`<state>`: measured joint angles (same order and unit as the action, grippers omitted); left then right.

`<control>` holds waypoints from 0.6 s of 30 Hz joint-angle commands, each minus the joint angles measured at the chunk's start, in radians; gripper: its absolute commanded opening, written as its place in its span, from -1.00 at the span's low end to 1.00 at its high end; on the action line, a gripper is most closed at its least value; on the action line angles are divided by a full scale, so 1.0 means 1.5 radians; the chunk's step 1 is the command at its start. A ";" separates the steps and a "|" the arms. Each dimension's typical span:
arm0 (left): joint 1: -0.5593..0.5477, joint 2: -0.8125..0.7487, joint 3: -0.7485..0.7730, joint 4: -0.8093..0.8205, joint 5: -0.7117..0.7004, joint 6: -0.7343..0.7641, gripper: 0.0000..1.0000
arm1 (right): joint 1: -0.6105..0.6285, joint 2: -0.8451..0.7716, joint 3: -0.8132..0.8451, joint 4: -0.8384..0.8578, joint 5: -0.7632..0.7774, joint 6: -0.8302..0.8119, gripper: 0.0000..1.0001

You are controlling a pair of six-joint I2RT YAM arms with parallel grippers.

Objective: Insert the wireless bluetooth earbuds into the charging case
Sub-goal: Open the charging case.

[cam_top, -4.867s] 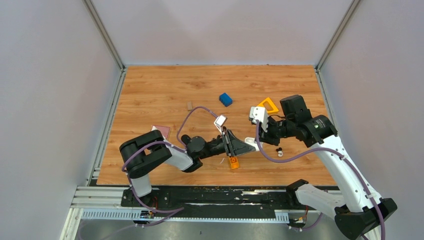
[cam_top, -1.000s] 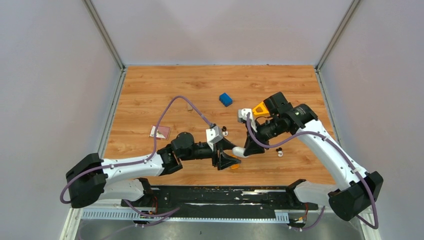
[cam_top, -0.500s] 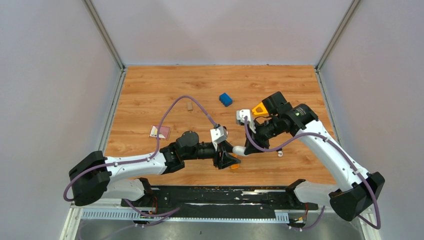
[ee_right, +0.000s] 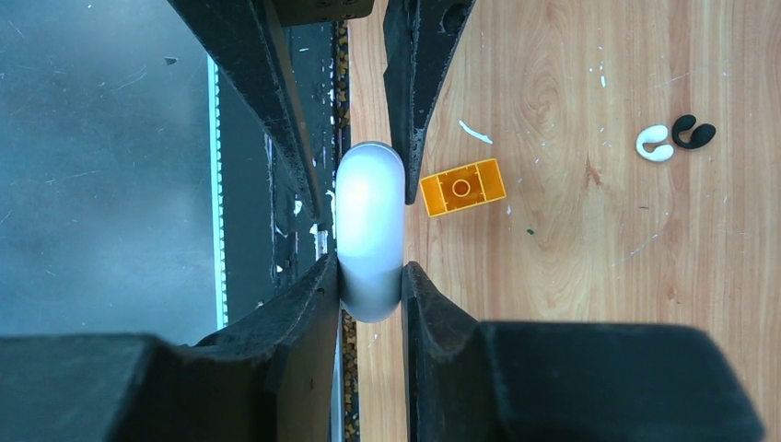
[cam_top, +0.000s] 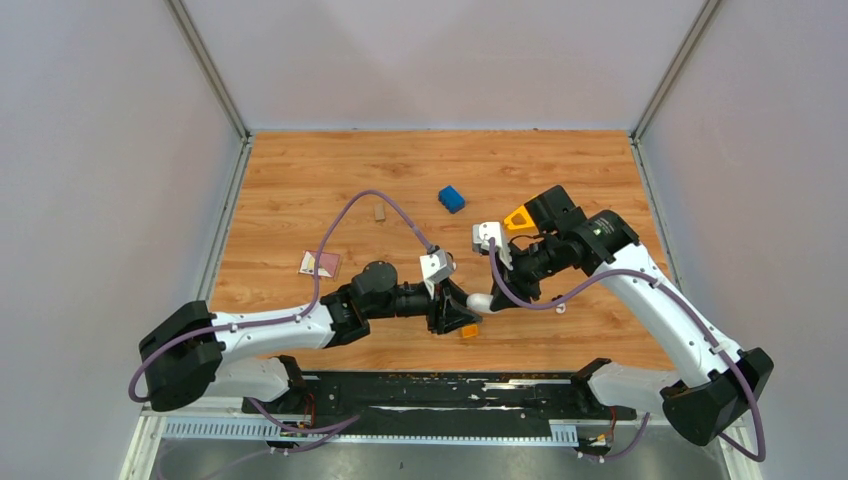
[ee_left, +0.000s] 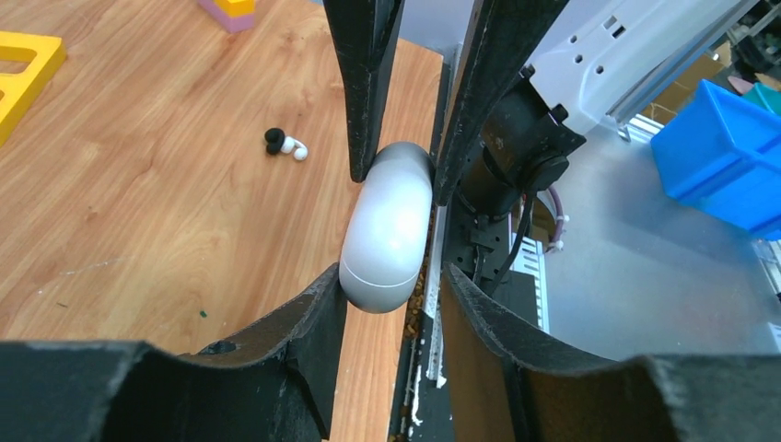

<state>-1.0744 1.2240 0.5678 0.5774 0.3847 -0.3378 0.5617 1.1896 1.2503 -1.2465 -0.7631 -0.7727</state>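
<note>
The white oval charging case (cam_top: 480,302) is closed and held off the table between both grippers. My right gripper (ee_right: 370,272) is shut on one end of the case (ee_right: 369,221). My left gripper (ee_left: 391,276) is open around the other end of the case (ee_left: 389,230); one finger touches it and the other stands apart. One black earbud and one white earbud (ee_left: 284,143) lie on the table beyond the case, by the right arm (cam_top: 558,307). Another black and white pair lies past the orange block.
An orange block (cam_top: 468,330) lies just under the grippers near the table's front edge, also in the right wrist view (ee_right: 460,187). A blue block (cam_top: 451,198), a yellow triangle (cam_top: 518,217), a pink card (cam_top: 320,263) and a small tan piece (cam_top: 379,211) lie farther back.
Both grippers have moved left with the case between them. In the last half second both grippers stayed almost still with the case between them.
</note>
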 commanded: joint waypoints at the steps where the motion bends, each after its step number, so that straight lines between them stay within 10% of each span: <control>1: 0.006 0.007 0.013 0.045 0.014 -0.024 -0.02 | 0.004 -0.015 0.009 0.003 -0.002 -0.014 -0.71; 9: 0.009 0.016 0.015 0.064 0.024 -0.032 -0.07 | 0.004 -0.021 -0.002 0.005 -0.002 -0.014 -0.70; 18: 0.010 0.038 0.017 0.080 0.052 -0.021 -0.57 | 0.005 -0.019 -0.010 0.011 -0.005 -0.011 -0.69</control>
<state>-1.0595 1.2678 0.5678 0.6342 0.4210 -0.3771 0.5625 1.1770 1.2377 -1.2587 -0.7563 -0.7734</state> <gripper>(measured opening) 0.360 0.274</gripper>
